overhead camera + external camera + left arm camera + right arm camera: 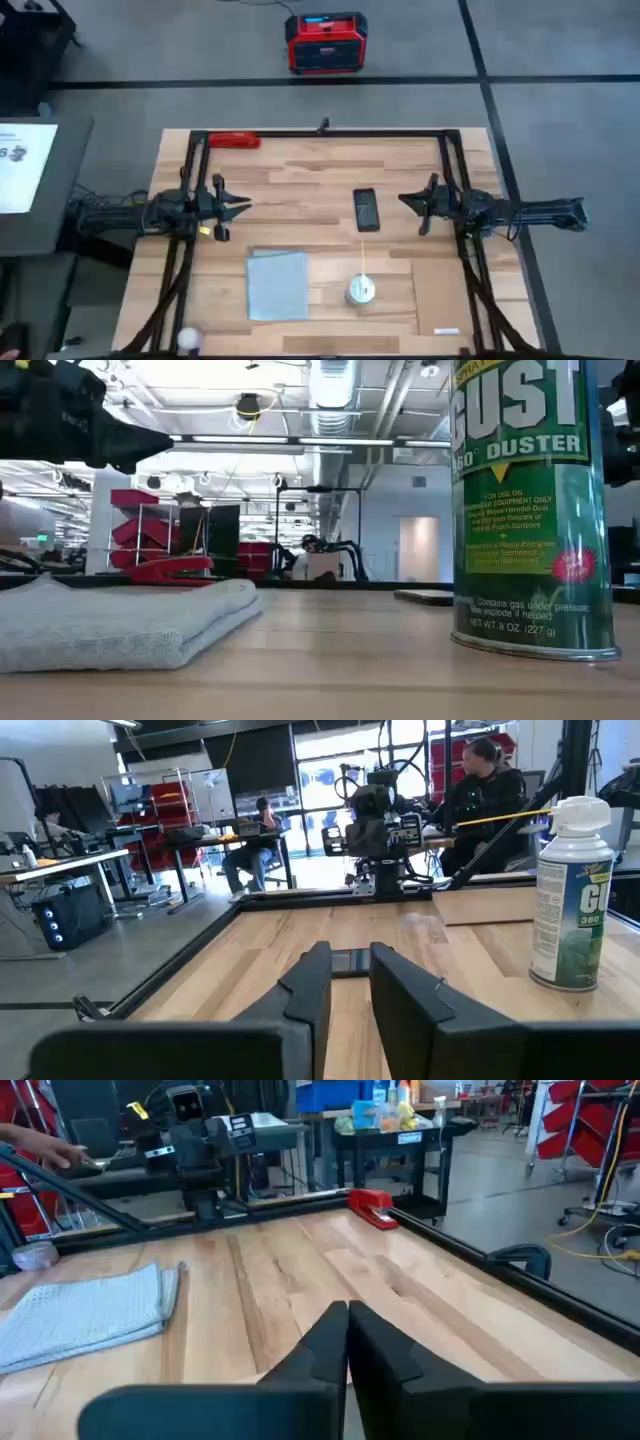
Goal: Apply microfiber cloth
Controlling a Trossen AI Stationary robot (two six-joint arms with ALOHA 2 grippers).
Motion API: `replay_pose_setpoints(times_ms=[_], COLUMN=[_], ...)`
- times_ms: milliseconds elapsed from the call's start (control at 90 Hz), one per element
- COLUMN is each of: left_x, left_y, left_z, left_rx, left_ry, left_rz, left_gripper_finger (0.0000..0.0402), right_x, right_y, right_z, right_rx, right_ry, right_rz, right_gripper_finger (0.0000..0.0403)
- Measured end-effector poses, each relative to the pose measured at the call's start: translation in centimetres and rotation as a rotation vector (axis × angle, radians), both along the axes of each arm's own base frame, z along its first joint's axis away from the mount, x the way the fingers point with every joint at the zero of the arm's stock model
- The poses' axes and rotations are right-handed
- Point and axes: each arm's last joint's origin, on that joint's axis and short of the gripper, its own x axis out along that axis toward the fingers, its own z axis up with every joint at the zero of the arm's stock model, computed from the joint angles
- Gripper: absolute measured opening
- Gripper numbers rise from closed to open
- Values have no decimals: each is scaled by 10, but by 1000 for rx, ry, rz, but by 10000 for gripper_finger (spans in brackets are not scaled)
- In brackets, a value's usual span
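1. High view: the wooden table (pixel 300 175) takes up the lower middle of the frame, with one arm parked at each side edge and nothing held.
2. The microfiber cloth (pixel 277 284) lies folded flat on the near half of the table, left of centre, its slightly longer side running front to back. It is well apart from the black phone (pixel 366 209) and near the duster can (pixel 360 290) on its right.
3. The left gripper (pixel 232 209) is the closer one; the cloth sits forward and inward of it. Its fingers (pixel 308 992) stand slightly apart, a narrow gap between them.
4. The right gripper (pixel 412 205) waits beyond the phone, farther from the cloth, fingers (pixel 322 1342) pressed together.
5. My judgement: the left arm should make the reach.
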Motion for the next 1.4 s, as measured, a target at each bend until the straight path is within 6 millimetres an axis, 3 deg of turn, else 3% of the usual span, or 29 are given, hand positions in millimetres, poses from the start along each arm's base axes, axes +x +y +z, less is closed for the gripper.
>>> replay_pose_setpoints(times_ms=[1400], left_x=[0], left_y=[0], left_z=[3], left_rx=[-36], left_ry=[-36], left_rz=[5], left_gripper_finger=[49], right_x=[0], right_y=[0], right_z=[0], right_rx=[0], right_ry=[0], right_rz=[0], right_gripper_finger=[0])
